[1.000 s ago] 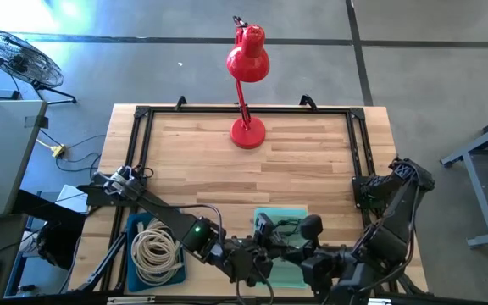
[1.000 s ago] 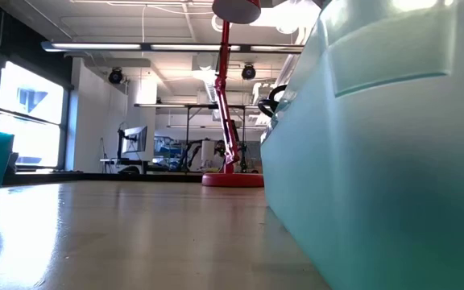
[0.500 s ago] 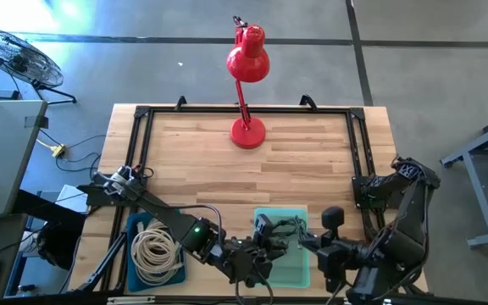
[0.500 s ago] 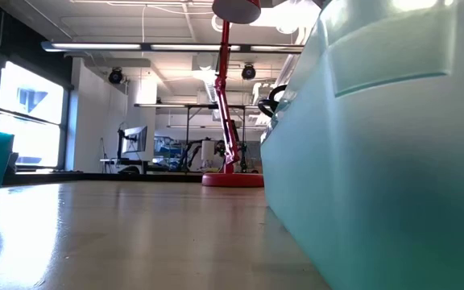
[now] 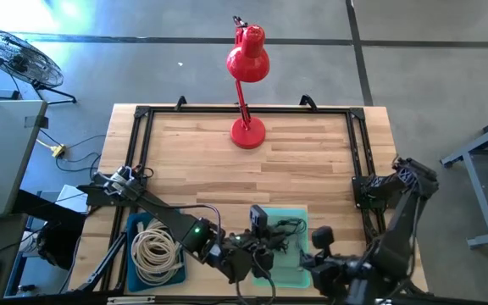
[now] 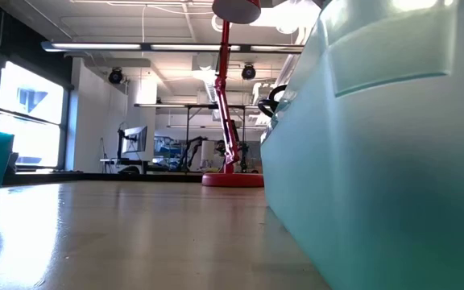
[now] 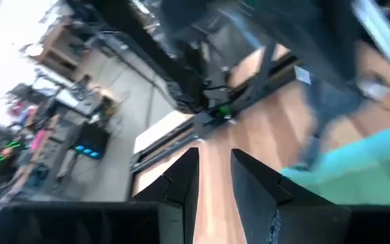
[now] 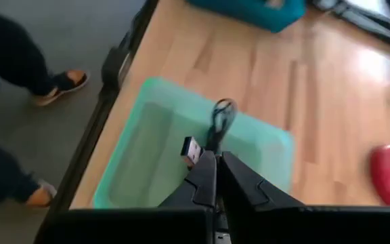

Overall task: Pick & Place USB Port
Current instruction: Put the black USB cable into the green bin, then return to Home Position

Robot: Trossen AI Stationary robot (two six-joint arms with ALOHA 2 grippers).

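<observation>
A black USB cable [image 8: 222, 114] with a silver plug [image 8: 191, 148] is above the pale green tray [image 8: 147, 146], which stands near the table's front edge [image 5: 288, 258]. My right gripper [image 8: 215, 163] is shut on the cable over the tray. My left gripper [image 7: 214, 159] reaches in from the left over the tray's left edge [image 5: 256, 246]. Its fingers stand a narrow gap apart with nothing seen between them. The low view shows the tray's wall [image 6: 377, 161], but no gripper. My right gripper pinches the cable just behind its plug [image 8: 196, 153] between the two fingertips, coming slantwise from above. The plug sticks out to one side of the fingertips, clear of the tray's floor. The cable curls in a slack loop [image 8: 223, 108] beyond the fingers.
A blue bin [image 5: 155, 250] with a coiled pale cable sits left of the tray. A red desk lamp [image 5: 246, 131] stands at the far middle of the table. A black frame [image 5: 358, 161] runs along the table's edges. A person's shoes [image 8: 59, 85] show on the floor beside the table.
My right gripper has come down toward the tray and nearer the table's front edge, staying shut on the cable. My left gripper has turned at the wrist without leaving its place.
</observation>
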